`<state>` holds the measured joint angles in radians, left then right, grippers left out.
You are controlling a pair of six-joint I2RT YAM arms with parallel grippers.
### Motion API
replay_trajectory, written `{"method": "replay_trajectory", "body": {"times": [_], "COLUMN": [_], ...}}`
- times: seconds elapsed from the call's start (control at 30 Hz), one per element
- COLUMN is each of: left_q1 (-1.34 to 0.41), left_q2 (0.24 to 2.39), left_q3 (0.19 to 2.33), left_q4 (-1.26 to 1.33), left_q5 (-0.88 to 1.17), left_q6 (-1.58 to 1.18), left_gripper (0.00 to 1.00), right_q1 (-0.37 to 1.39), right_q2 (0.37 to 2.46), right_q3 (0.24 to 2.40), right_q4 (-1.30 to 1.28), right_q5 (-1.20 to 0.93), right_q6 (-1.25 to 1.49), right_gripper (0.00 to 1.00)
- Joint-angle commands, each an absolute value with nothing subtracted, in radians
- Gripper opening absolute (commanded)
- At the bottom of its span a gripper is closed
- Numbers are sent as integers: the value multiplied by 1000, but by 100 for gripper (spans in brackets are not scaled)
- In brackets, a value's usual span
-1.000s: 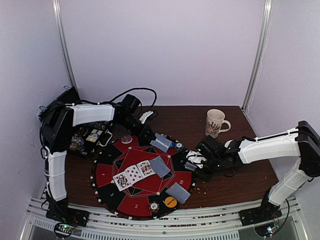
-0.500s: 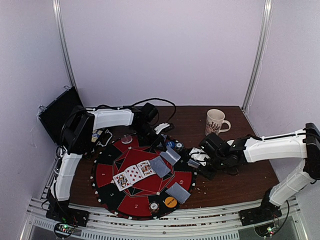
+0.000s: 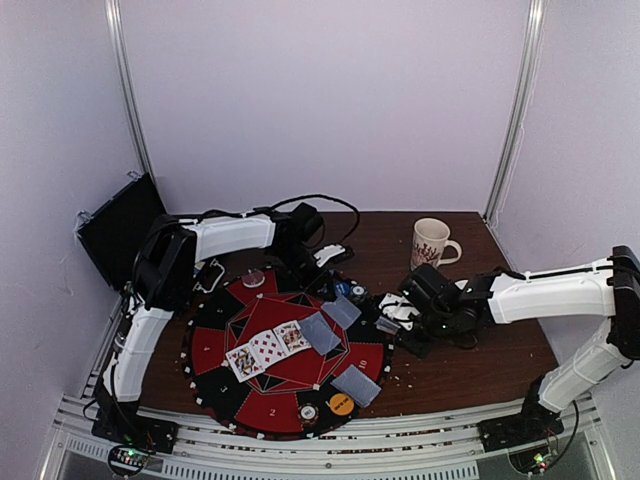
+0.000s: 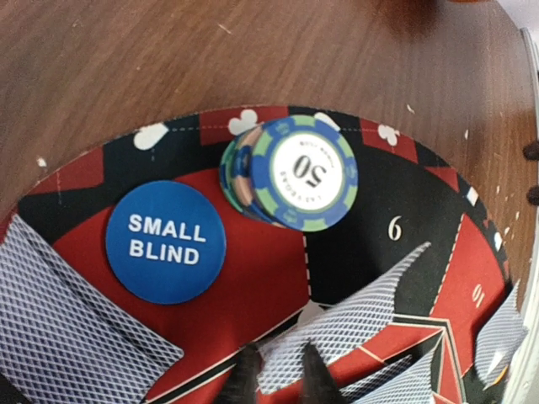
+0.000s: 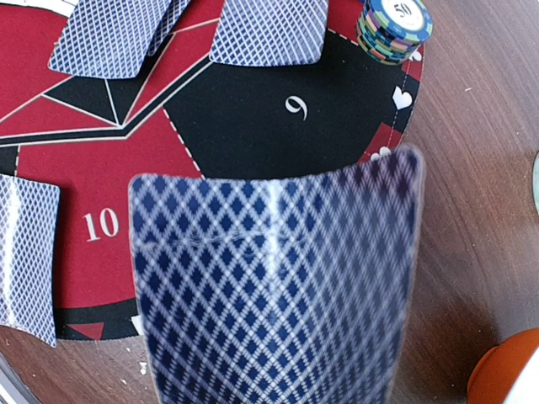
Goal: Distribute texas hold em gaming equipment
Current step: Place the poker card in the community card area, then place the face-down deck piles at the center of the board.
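A round red-and-black poker mat point(image 3: 215, 345) holds three face-up cards point(image 3: 268, 348) and face-down grey-blue pairs point(image 3: 320, 333) point(image 3: 356, 385). My left gripper point(image 3: 335, 298) is at the mat's far right, open around a face-down card point(image 4: 362, 324) at its corner, fingertips point(image 4: 244, 379) either side. Ahead of it lie the blue SMALL BLIND button point(image 4: 166, 241) and a blue chip stack point(image 4: 290, 172). My right gripper point(image 3: 392, 322) is at the mat's right edge, shut on the deck point(image 5: 274, 286), which hides its fingers. An orange button point(image 3: 341, 404) and a whitish chip point(image 3: 309, 411) sit at the near rim.
A white patterned mug point(image 3: 431, 245) stands at the back right of the brown table. A black case point(image 3: 118, 228) leans at the far left. The mug's orange inside shows beside the deck. A clear disc point(image 3: 254, 278) lies on the mat's far edge.
My left arm swung right and toward the mat's right side, carrying the face-down card with it. The right gripper with the deck shifted slightly right.
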<state>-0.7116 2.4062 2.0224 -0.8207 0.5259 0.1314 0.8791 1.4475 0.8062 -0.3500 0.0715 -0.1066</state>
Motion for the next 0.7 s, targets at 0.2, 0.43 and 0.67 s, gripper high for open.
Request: {"method": "replay_trajectory", "body": {"times": [0.2,0.43,0.67], "left_q1": [-715,-715,-716], "left_q2": [2298,2048,1990], "left_q3": [2037,1687,1464], "left_q4": [-833,-684,-560], "left_q5": [397,390,457], "left_q6": [74,-112,-236], "left_gripper": [46,35,35], "right_q1": [876,876,875], "right_q2": [1428,1431,1445], "right_q3": [839,836,837], "right_q4": [-370,-358,-347], "right_q5": [89,82,73], "right_q6": [-121,-125,-127], "right_gripper": [26,26,26]}}
